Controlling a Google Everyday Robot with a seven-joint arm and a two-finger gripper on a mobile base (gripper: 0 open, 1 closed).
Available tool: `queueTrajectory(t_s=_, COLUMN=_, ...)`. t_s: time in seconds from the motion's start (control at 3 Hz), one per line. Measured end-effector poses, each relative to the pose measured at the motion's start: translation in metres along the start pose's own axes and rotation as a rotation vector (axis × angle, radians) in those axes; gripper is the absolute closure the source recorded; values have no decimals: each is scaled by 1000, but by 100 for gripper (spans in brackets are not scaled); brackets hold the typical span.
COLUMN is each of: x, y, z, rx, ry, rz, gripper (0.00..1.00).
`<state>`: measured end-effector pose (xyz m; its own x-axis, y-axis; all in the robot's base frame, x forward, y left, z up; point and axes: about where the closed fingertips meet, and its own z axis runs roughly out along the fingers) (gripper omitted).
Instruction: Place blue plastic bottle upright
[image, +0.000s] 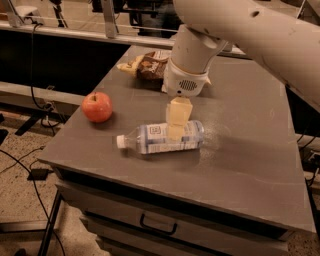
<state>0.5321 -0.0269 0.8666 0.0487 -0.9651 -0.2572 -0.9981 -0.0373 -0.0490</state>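
— See bottle (155, 139) lying sideways mid-table (250, 150), cap toward 9 o'clock?
— Yes. Note gripper (176, 132) low over its middle; cannot tell whether open or closed. Clamp squarely, lift, rotate cap up, set base flat, clear of apple (97, 107) at 10 o'clock.

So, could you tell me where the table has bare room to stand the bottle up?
The table is bare right of the blue plastic bottle, out to its edge, and in a narrower strip along the front. Crowded: apple at left, snack bag at the back, the gripper over the bottle's middle.
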Motion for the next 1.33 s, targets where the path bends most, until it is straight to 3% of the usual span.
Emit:
queueTrajectory(t_s=0.33, x=-25, y=18, z=5, rx=5, ry=-29, rz=-43, gripper=0)
queueTrajectory(t_s=0.67, x=-33, y=26, z=9, rx=1, ry=-29, rz=-61, gripper=0)
queueTrajectory(t_s=1.33, x=-37, y=22, z=22, rx=1, ry=41, rz=-45, gripper=0)
